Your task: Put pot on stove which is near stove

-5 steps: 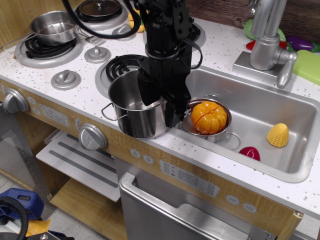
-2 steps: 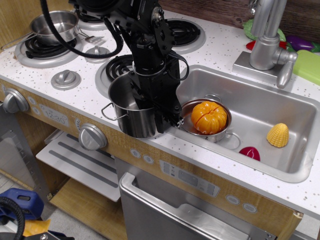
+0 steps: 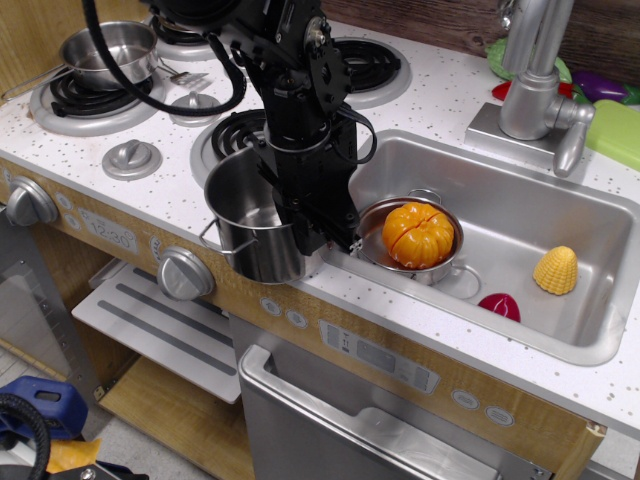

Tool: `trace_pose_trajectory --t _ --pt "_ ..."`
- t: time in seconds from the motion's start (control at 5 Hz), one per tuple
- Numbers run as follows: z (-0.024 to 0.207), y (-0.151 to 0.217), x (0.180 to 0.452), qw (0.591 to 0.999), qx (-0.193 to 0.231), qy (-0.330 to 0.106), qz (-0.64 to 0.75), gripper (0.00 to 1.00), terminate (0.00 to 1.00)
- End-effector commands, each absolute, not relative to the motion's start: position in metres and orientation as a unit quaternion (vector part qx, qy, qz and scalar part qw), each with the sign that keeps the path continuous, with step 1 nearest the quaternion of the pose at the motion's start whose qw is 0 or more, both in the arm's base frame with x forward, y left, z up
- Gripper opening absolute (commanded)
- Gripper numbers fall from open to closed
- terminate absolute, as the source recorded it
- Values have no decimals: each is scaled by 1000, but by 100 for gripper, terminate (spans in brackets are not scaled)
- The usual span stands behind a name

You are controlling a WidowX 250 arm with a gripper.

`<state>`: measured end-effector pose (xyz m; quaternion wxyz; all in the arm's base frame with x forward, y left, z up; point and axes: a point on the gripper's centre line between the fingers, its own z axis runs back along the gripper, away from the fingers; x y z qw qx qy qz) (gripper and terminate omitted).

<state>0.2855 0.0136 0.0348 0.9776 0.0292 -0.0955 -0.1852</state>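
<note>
The tall shiny steel pot stands at the counter's front edge, just in front of the stove's front right coil burner and left of the sink. Its base overhangs the edge a little and it looks slightly tilted. My black gripper comes down from above and is shut on the pot's right rim, one finger inside and one outside. The white speckled stove stretches to the left and back, with silver knobs.
A small steel pot with an orange pumpkin sits in the sink, close to my gripper's right side. Yellow corn and a red piece lie in the sink. A shallow pan occupies the front left burner. The faucet stands behind.
My gripper has lowered onto the pot's right rim and closed on it. The pot has shifted a little to the left and toward the front edge.
</note>
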Motion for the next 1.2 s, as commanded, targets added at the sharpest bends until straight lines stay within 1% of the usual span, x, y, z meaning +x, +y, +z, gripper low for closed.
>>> trace_pose_trajectory --t 0.0,0.2,0.4,0.6,0.8,1.0 --pt "66 24 292 969 74 -102 -211 0 0" --pt "85 36 293 964 88 -99 -229 0 0" --pt "95 54 303 955 97 -102 -262 0 0" --pt "89 78 321 945 95 -109 -294 0 0" --pt "78 102 340 934 91 -114 -327 0 0" --pt "67 114 350 930 77 -118 -340 0 0"
